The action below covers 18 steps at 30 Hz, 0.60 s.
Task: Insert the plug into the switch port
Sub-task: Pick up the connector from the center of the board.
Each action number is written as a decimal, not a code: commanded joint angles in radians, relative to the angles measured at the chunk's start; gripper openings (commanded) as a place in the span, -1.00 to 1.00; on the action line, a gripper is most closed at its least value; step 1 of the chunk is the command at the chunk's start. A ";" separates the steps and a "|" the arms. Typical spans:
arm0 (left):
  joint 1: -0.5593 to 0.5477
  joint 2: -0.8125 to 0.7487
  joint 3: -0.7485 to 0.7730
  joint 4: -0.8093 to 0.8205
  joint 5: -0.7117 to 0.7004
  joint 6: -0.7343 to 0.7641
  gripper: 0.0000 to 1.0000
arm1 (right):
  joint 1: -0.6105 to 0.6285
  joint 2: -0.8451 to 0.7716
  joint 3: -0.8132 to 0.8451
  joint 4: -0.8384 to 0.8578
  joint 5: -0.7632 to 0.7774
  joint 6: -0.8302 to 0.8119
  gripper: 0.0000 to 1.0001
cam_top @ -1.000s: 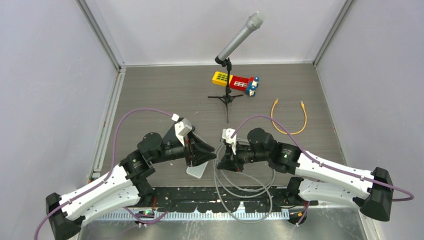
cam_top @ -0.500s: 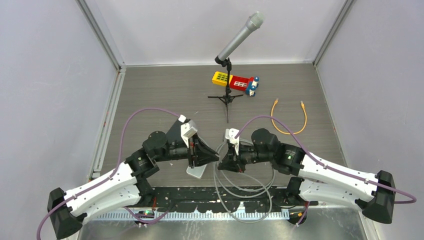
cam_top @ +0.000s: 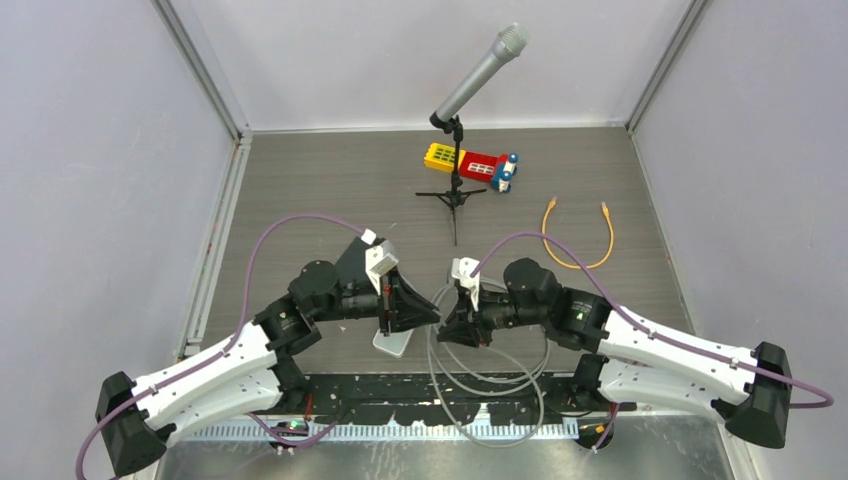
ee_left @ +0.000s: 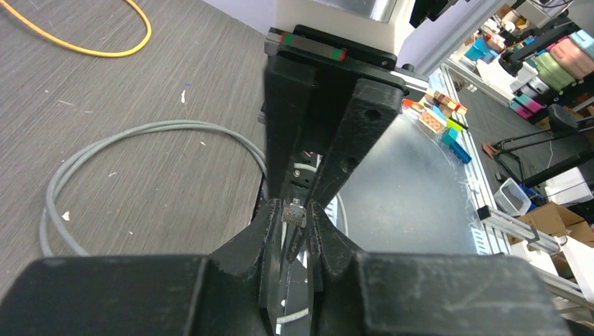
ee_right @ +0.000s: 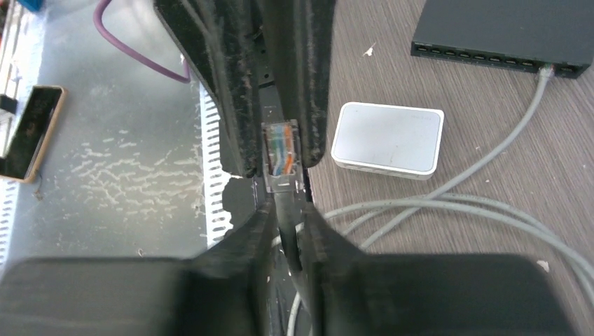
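Note:
A clear plug [ee_right: 281, 154] on a grey cable [cam_top: 487, 375] is held in the air between both grippers, above the table's near edge. My right gripper [ee_right: 286, 203] is opening around the cable boot just behind the plug. My left gripper [ee_left: 294, 210] faces it, fingertips closed on the plug [ee_left: 294, 213] from the other side. In the top view the two grippers [cam_top: 438, 314] meet tip to tip. A small white switch [ee_right: 387, 140] lies on the table below the left gripper [cam_top: 393, 343]. A black switch [ee_right: 504, 35] lies beyond it, with a grey cable in its end port.
A microphone on a tripod [cam_top: 458, 150] stands at the back centre beside coloured toy bricks [cam_top: 470, 163]. A yellow cable [cam_top: 578, 235] lies at the right. The grey cable coils on the table under the right arm. Metal rail and trough run along the near edge.
My left gripper has moved only slightly and closed on the plug. The right gripper has barely shifted.

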 commanded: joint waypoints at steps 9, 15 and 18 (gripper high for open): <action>-0.004 -0.074 -0.036 0.160 -0.051 -0.080 -1.00 | 0.006 -0.217 -0.298 0.520 0.165 0.138 0.10; -0.004 -0.098 -0.102 0.277 -0.128 -0.157 -1.00 | 0.006 -0.234 -0.443 0.905 0.210 0.180 0.09; -0.004 -0.113 -0.136 0.326 -0.171 -0.193 -1.00 | 0.006 -0.211 -0.436 0.953 0.214 0.174 0.00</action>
